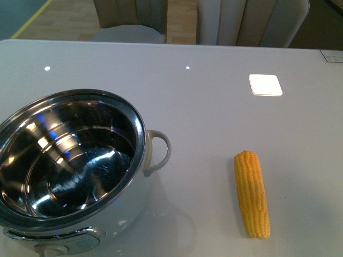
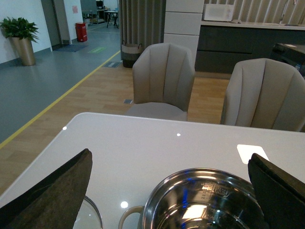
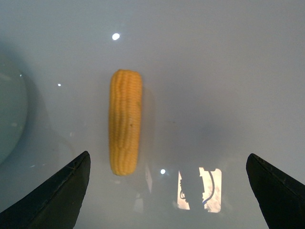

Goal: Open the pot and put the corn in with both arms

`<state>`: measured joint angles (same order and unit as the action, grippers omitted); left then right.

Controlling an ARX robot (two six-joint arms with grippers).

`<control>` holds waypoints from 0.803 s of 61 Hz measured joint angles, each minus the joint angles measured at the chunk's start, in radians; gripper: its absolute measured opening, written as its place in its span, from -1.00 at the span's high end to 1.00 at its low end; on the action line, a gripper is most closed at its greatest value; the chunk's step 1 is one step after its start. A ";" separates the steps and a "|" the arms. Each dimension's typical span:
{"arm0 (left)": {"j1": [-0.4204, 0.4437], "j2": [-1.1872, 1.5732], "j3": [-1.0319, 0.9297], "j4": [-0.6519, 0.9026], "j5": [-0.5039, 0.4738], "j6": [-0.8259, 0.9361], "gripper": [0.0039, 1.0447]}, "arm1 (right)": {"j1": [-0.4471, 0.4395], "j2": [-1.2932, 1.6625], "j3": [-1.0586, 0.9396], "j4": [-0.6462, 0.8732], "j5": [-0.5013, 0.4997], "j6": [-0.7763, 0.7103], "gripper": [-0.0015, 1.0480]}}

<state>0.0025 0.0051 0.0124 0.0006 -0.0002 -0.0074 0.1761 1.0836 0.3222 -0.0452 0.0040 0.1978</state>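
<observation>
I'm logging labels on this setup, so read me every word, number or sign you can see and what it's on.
No text can be read.
markings inside the pot: blurred.
label at the table corner: too small.
wall sign: too small.

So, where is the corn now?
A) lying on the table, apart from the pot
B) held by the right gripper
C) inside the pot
A: the corn lies flat on the table, clear of the pot, and the open right gripper holds nothing.
</observation>
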 joint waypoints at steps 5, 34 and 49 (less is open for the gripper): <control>0.000 0.000 0.000 0.000 0.000 0.000 -0.87 | 0.054 0.249 0.053 0.148 -0.014 0.000 -0.83; 0.000 0.000 0.000 0.000 0.000 0.000 -0.87 | 0.179 0.820 0.310 0.266 0.102 0.005 -0.83; 0.000 0.000 0.000 0.000 0.000 0.000 -0.87 | 0.176 0.998 0.422 0.266 0.124 0.076 -0.83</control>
<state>0.0025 0.0051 0.0124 0.0006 -0.0002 -0.0074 0.3523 2.0811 0.7444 0.2211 0.1276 0.2741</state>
